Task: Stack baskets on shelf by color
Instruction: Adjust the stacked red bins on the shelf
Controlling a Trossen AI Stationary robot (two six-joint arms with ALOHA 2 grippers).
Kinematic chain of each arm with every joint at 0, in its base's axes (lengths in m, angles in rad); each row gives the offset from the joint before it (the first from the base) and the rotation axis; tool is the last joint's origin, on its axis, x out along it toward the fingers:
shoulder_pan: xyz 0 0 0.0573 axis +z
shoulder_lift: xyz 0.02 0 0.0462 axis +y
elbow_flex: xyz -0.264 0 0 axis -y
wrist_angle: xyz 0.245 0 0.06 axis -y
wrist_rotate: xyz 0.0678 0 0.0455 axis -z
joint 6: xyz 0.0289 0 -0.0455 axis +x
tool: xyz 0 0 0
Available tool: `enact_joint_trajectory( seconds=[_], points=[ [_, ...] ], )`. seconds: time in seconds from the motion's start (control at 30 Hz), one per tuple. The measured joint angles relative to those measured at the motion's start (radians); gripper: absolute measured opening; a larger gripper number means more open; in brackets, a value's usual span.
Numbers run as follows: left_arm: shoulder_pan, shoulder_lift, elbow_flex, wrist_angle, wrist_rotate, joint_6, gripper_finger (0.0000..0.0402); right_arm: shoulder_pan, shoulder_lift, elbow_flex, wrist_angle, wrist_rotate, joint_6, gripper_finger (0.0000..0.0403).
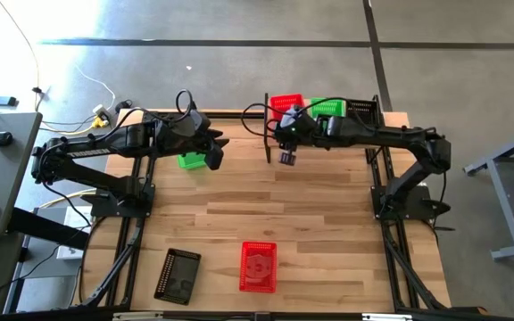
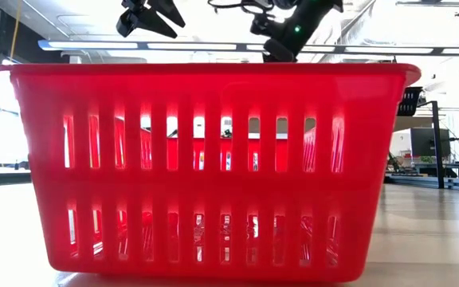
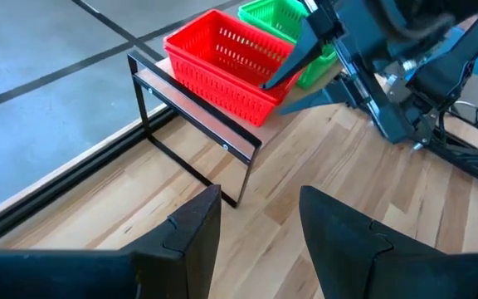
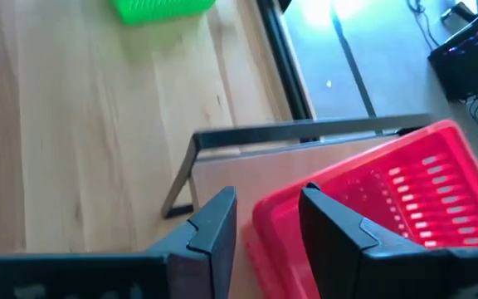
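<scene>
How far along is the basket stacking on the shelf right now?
Red, green and black baskets already sit on the shelf. Both hands are empty: right hand by the red one, left hand nearby. Left on the table: green, black and red baskets.

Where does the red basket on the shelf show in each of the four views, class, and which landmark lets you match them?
High view: red basket at top centre, on the shelf's left end.
Low view: not in it; the big red one is a different basket lying on the table.
Left wrist view: upper middle, beside the green basket.
Right wrist view: lower right, past the right gripper.
Shared landmark: the shelf and its black frame.
</scene>
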Motion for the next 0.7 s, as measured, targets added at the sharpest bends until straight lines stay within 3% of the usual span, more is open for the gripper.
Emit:
enact_joint_trajectory(
  seconds=[0.3,0.7],
  points=[
    [0.000,0.000,0.000,0.000,0.000,0.003,0.0154,-0.001,0.000,0.000,0.010,0.035,0.056,0.0118],
    [0.000,0.000,0.000,-0.003,0.000,0.021,0.0154,-0.002,0.020,0.000,0.029,-0.041,0.137,0.0118]
  ],
)
